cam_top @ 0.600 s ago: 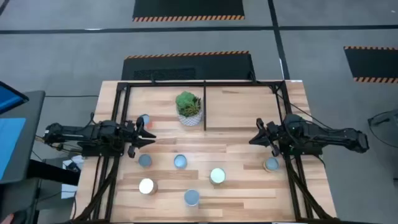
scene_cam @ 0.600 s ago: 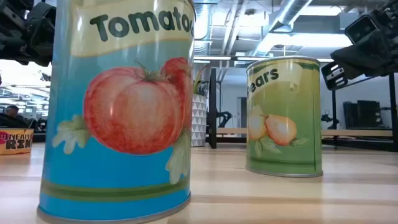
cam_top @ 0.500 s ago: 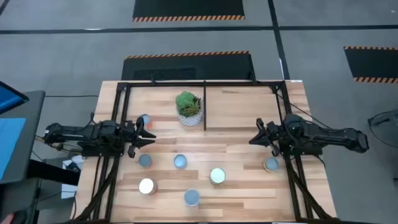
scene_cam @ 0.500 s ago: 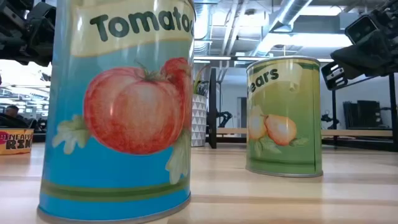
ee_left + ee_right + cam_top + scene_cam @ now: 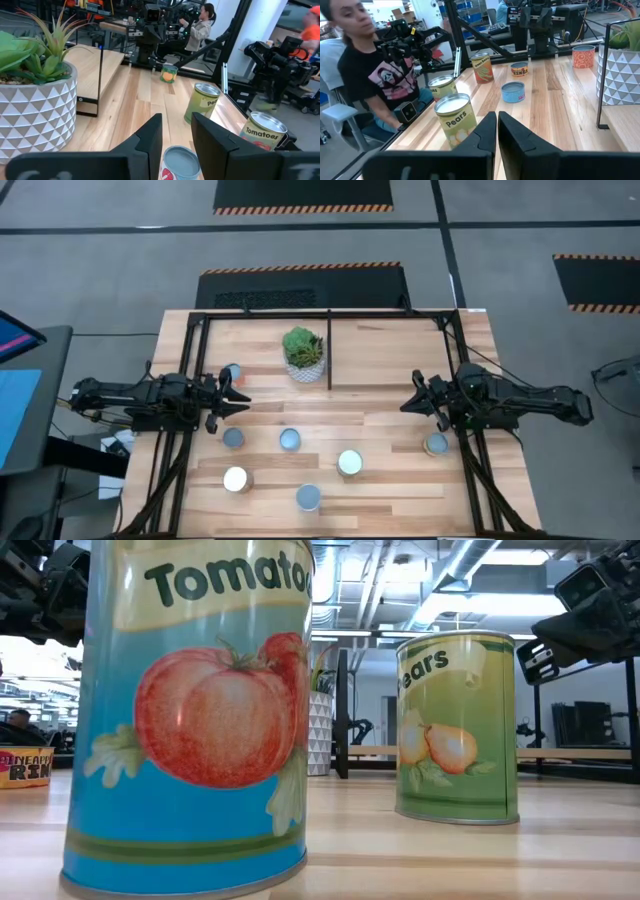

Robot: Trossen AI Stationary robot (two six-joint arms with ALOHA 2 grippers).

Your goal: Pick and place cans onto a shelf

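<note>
Arms | we are seeing both lying low and level, pointing inward; left gripper (image 5: 237, 392) slightly parted, holding nothing; right gripper (image 5: 412, 395) nearly closed, holding nothing | Cans | seven cans (image 5: 290, 440) are standing upright, long axis vertical, on the front board; shelf (image 5: 390, 350) behind them, empty, beside the succulent (image 5: 304, 353)

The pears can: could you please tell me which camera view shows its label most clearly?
The low view: the pears can stands upright and unobstructed, label facing the camera. The high view shows only its pale lid; the right wrist view shows lid and label from above; the left wrist view shows it farther off.
</note>
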